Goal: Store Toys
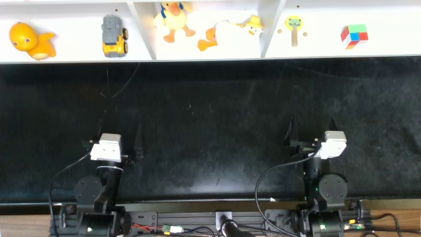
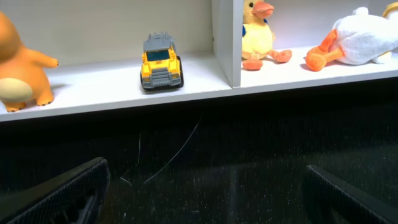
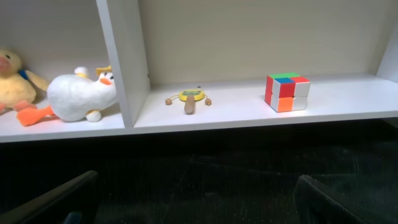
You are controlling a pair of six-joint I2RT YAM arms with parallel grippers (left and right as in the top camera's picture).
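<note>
Toys: stored in the shelf [image 1: 210, 55]. The orange figure [image 1: 31, 39] and yellow truck [image 1: 114, 36] are kept left, the yellow plush duck [image 1: 174, 18] and white plush duck [image 1: 227, 31] in the middle, the rattle [image 1: 293, 27] and cube [image 1: 354, 35] right.
Direction: straight ahead, well apart, across the black mat [image 1: 210, 131].
Left side: the left gripper [image 1: 120, 135] is spread wide and nothing is held. The truck is nearest, nose toward it.
Right side: the right gripper [image 1: 312, 131] is likewise spread with nothing held. The rattle is nearest.
In the way: the dividers [image 2: 225, 43].

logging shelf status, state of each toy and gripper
orange rounded toy figure: standing upright
yellow-grey toy truck: on wheels
yellow plush duck: sitting upright
white plush goose: lying down
small wooden rattle: lying flat
multicoloured puzzle cube: resting flat
left gripper: open
right gripper: open
</note>
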